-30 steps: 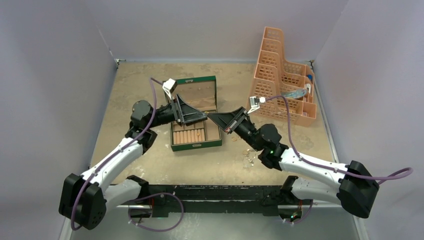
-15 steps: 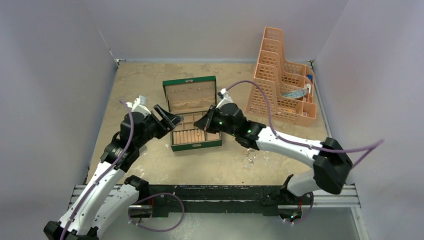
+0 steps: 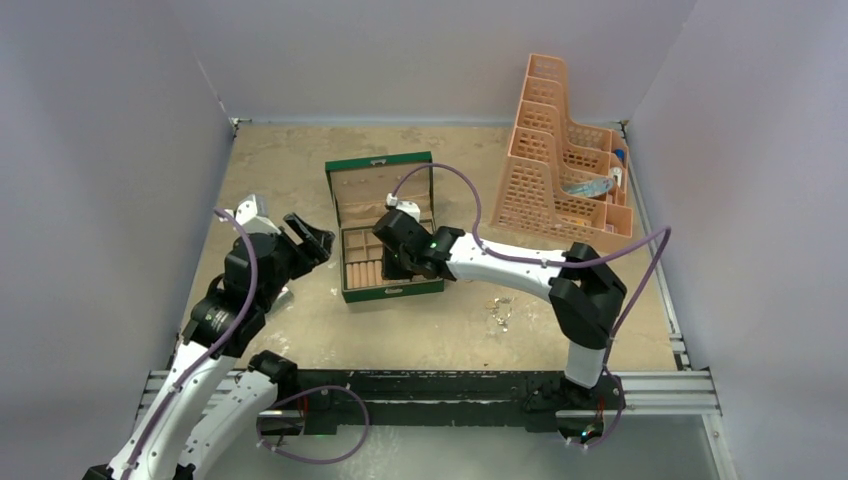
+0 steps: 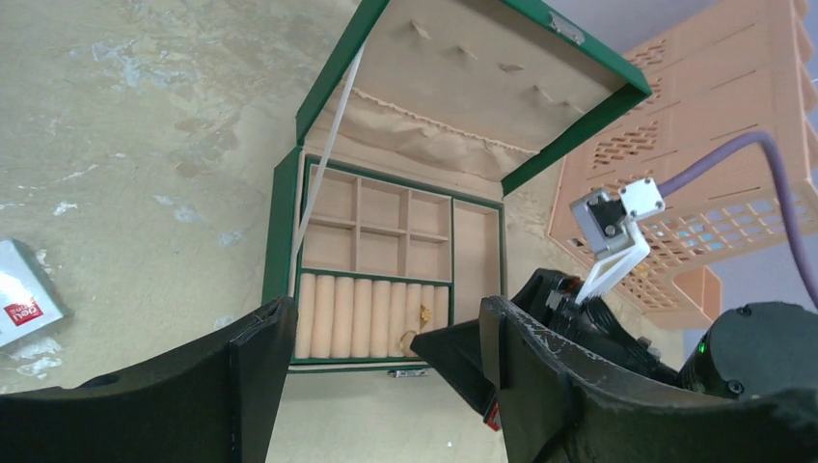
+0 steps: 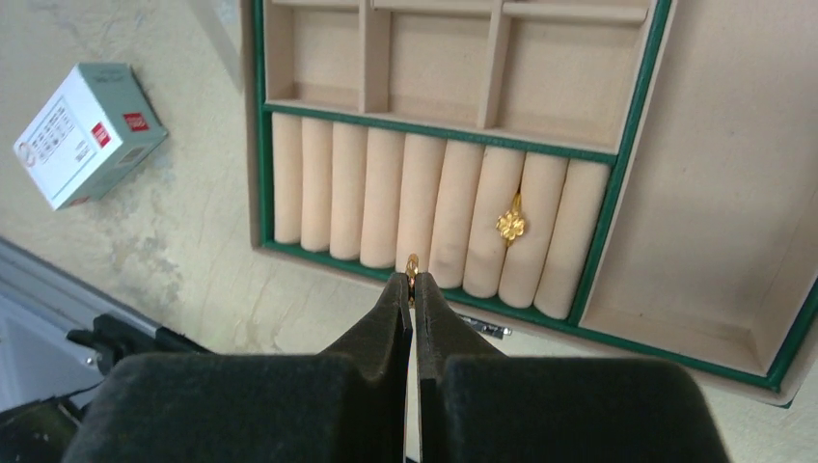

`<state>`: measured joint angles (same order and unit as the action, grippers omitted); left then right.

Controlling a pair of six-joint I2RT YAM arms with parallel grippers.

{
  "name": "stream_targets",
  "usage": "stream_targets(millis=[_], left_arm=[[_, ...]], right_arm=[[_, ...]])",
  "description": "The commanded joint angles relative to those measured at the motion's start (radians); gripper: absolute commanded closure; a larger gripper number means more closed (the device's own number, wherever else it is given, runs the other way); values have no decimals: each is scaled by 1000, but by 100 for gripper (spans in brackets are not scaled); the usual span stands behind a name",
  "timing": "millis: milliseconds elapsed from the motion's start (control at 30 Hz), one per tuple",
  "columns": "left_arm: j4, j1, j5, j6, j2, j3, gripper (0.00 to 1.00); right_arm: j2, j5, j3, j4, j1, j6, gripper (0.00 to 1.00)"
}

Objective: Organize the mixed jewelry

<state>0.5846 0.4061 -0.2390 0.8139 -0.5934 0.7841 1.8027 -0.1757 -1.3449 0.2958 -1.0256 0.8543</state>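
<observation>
The green box [image 3: 385, 290] with beige lining stands open mid-table. My right gripper [image 5: 412, 281] is shut on a small gold ring [image 5: 412, 263], its tips at the front edge of the ring rolls [image 5: 386, 198]. A gold flower ring [image 5: 510, 226] sits in a slot between two rolls further right. The left wrist view shows the same held ring [image 4: 408, 340] and flower ring [image 4: 424, 314]. My left gripper [image 3: 308, 238] is open and empty, left of the box and apart from it. More of the mixed jewelry [image 3: 499, 314] lies loose on the table right of the box.
An orange lattice organizer [image 3: 565, 160] stands at the back right. A small white and green carton [image 5: 87, 135] lies on the table left of the box. The box's lid [image 4: 482, 87] stands upright behind the compartments. Grey walls enclose the table.
My left gripper opened and drew back left, away from the box. My right arm swung left over the box's ring rolls, staying shut.
</observation>
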Motion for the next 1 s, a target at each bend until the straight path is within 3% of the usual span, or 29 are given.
stream_targets(millis=[0,600,967], left_arm=[[-17,-1,5,-48,-16,19,31],[-17,-2,15,-39,-15,7,30],[-6,-2,3,-39,-19,9,31]], right_arm=[[36,-80,-104,118,4,-33,100],[119,-173,-210,220,4,-13,100],[151,-153,-211,176,4,-40,100]])
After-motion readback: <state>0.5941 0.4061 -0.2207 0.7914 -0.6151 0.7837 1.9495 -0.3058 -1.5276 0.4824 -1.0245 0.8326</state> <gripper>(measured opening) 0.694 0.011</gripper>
